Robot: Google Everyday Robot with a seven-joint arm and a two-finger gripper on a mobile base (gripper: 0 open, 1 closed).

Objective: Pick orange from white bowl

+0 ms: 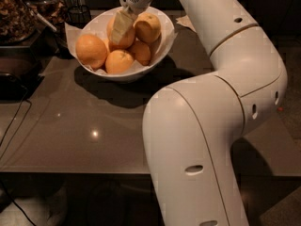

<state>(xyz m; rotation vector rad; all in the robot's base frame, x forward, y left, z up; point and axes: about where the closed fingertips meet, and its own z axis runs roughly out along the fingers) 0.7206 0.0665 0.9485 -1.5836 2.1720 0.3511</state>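
Observation:
The white bowl [157, 55] stands at the back of the table, lined with white paper and holding several oranges. The largest orange [91, 51] lies at the left, another [119, 61] at the front, a smaller one [141, 52] in the middle and a paler one [148, 27] at the back right. My gripper [121, 27] reaches down from above into the bowl. It rests against an orange [128, 37] in the back middle and partly covers it. My white arm fills the right side of the view.
The brown glossy table [84, 131] runs forward from the bowl to its front edge. A container of dark dried goods [19, 13] and a dark wire holder [77, 15] stand at the back left. A black cable [14, 121] hangs over the left edge.

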